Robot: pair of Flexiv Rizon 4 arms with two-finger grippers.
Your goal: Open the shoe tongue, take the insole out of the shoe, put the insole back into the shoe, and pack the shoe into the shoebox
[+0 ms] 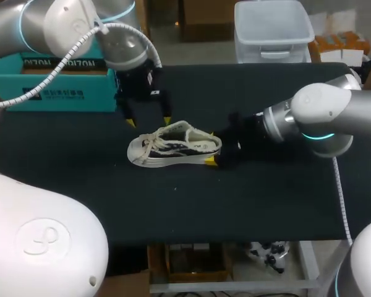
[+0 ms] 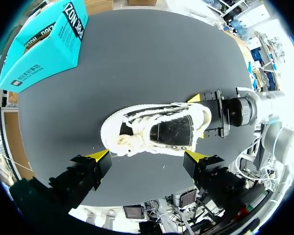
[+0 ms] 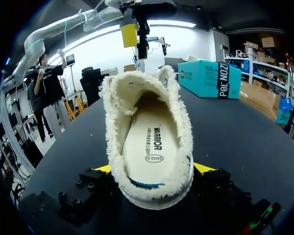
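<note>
Your shoe (image 1: 173,145) lies mid-table, insole (image 3: 149,147) inside, heel clasped by the right gripper (image 3: 154,169) while the left gripper (image 2: 147,156) hangs wide open above it, and the box (image 1: 49,93) waits well apart at the far left, so packing, at least, is left.

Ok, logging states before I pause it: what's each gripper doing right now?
Left gripper: open, hovering over the shoe, holding nothing.
Right gripper: closed on the shoe at its heel.
</note>
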